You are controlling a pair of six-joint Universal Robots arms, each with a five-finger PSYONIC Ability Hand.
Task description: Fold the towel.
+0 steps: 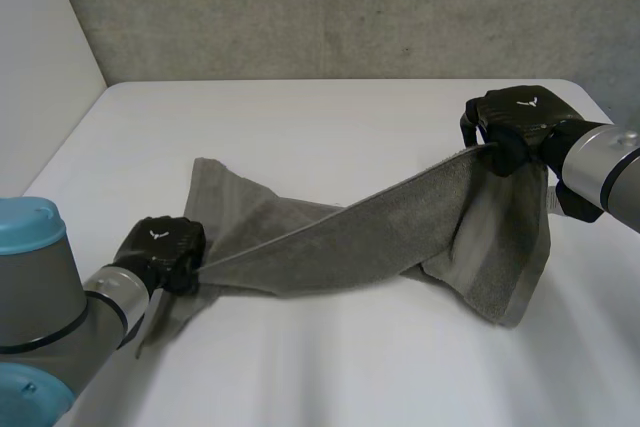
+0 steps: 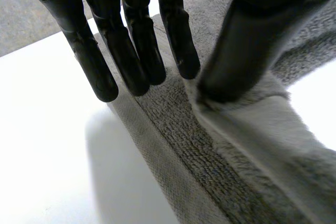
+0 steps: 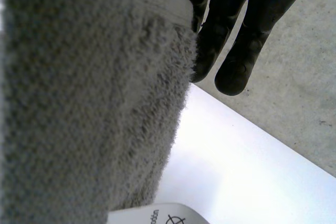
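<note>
grey towel (image 1: 380, 232) taut in two pinch grips: left robot hand (image 1: 160, 247) low, right robot hand (image 1: 515, 122) high

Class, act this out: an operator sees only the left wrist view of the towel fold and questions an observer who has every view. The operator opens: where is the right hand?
Observer: The right hand holds the towel by an edge, raised above the table, across from the left hand.
Operator: Is the cloth slack between them?
Observer: No, one edge runs stretched from hand to hand.
Operator: And the rest?
Observer: Part hangs below the right hand; another corner lies flat on the table.
</note>
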